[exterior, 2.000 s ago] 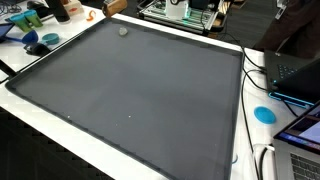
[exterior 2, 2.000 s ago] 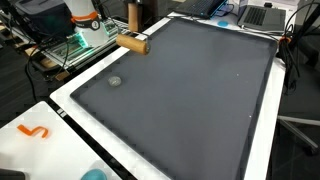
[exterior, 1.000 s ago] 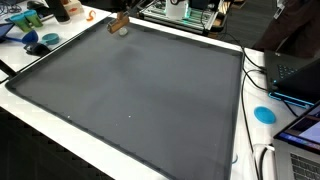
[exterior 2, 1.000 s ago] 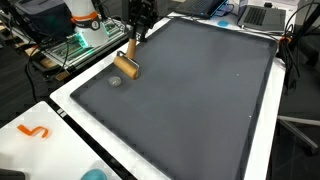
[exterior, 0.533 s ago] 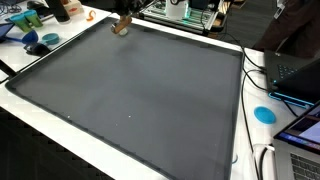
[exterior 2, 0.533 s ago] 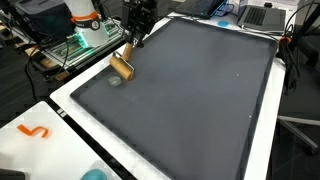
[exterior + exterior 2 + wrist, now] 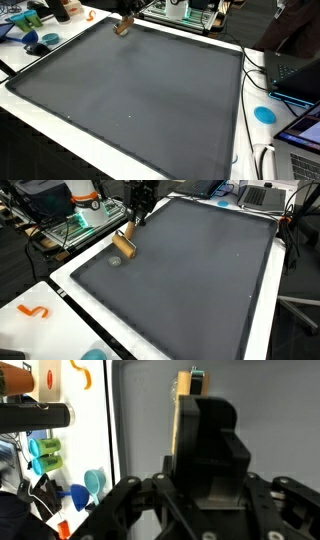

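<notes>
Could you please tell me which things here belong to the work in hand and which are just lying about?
In hand:
gripper, shut on the wooden cylinder
small grey object on the mat, close by the cylinder

Lying about:
orange squiggle
blue disc
laptop

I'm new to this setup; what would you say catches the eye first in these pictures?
The large dark grey mat covering most of the white table dominates both exterior views. Near one corner of it, the black gripper holds a tan wooden cylinder tilted over the mat, beside a small grey round object. An orange squiggle lies on the bare white table.
</notes>
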You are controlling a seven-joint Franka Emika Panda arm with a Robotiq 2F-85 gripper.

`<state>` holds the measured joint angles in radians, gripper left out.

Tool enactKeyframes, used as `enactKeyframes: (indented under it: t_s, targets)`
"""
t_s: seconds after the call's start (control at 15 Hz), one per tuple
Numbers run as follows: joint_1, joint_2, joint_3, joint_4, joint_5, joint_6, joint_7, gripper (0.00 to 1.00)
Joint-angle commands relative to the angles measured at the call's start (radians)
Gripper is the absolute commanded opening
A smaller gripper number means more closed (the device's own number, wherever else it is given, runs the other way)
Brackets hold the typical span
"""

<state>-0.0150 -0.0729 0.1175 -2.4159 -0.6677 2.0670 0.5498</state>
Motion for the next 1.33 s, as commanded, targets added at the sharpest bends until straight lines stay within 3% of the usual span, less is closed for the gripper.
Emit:
enactKeyframes:
  t_s: [0.0,1.27]
  targets:
    - [0.022,-0.021,-0.018,0.014,0.058,-0.055,-0.024,0.25]
    - [0.032,-0.049,-0.018,0.025,0.197,-0.091,-0.063,0.25]
